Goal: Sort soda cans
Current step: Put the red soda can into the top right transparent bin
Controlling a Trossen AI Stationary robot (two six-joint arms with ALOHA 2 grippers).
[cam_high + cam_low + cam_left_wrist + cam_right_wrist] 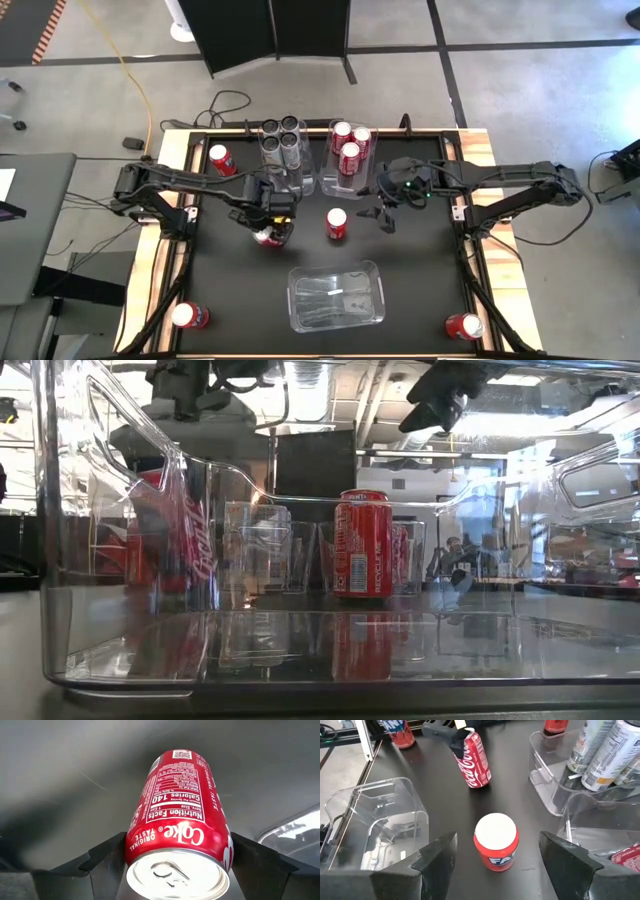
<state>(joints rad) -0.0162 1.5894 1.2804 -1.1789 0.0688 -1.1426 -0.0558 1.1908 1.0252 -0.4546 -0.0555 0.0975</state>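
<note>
Right now my left end effector (272,232) is clamped on a tilted red can (176,822) mid-tabletop; I'd lift it level before carrying it to the red-can bin (334,178) (right end effector (383,213) spread, waiting over another red can (495,841))

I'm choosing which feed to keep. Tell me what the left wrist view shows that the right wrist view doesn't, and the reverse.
Only the left wrist view shows the Coke can's nutrition label and silver top between the left claw's fingers. Only the right wrist view shows the standing red can below the open right claw, the empty clear bin and the silver cans. Both show that held Coke can, tilted.
</note>
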